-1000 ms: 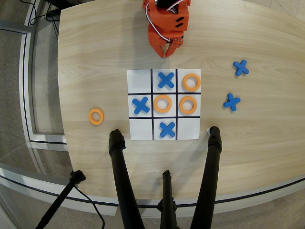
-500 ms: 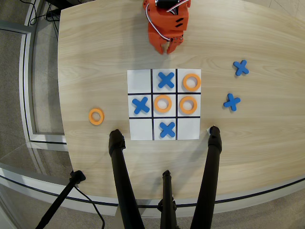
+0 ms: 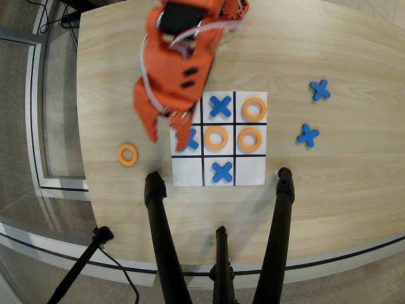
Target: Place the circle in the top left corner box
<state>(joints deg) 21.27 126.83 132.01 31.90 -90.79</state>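
One orange circle (image 3: 128,154) lies flat on the wooden table, left of the white tic-tac-toe sheet (image 3: 187,172). Three more orange rings lie in cells: upper right (image 3: 254,109), centre (image 3: 216,137), middle right (image 3: 250,139). Blue X pieces lie in the upper middle (image 3: 220,106), bottom middle (image 3: 222,171) and, partly hidden, middle left cells. My orange gripper (image 3: 166,134) reaches down from the top over the sheet's left edge, up and right of the loose circle. Its jaws stand apart and hold nothing. The arm covers most of the upper left corner cell.
Two spare blue X pieces (image 3: 320,89) (image 3: 308,135) lie on the table right of the sheet. Black stand legs (image 3: 161,240) (image 3: 278,221) rise from the front table edge just below the sheet. The table's curved left edge runs near the loose circle.
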